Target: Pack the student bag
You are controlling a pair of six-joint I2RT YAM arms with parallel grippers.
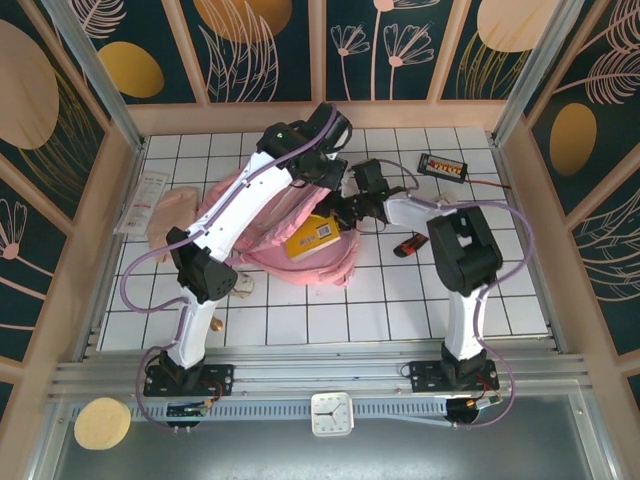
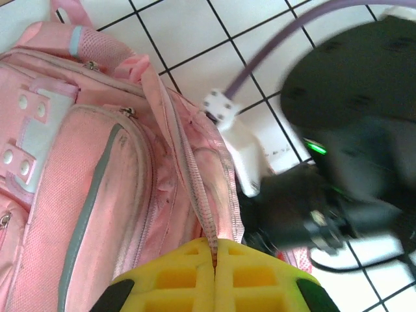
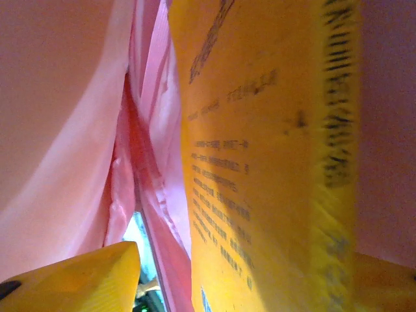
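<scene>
left end effector (image 2: 214,252) clamps pink fabric student bag (image 2: 97,195) | rectangular yellow book (image 3: 260,162)

The large pale pink fabric backpack (image 2: 97,195) carries grey strips and white-studded patches. The flat yellow book (image 1: 311,237) bears dark print. The white tiled bench (image 1: 400,300) shows a dark grid. The left end effector (image 2: 214,255) has yellow fingers (image 2: 175,281) with black outer edges. The walls (image 1: 420,40) are dark teal with gold discs and pale flower outlines.
</scene>
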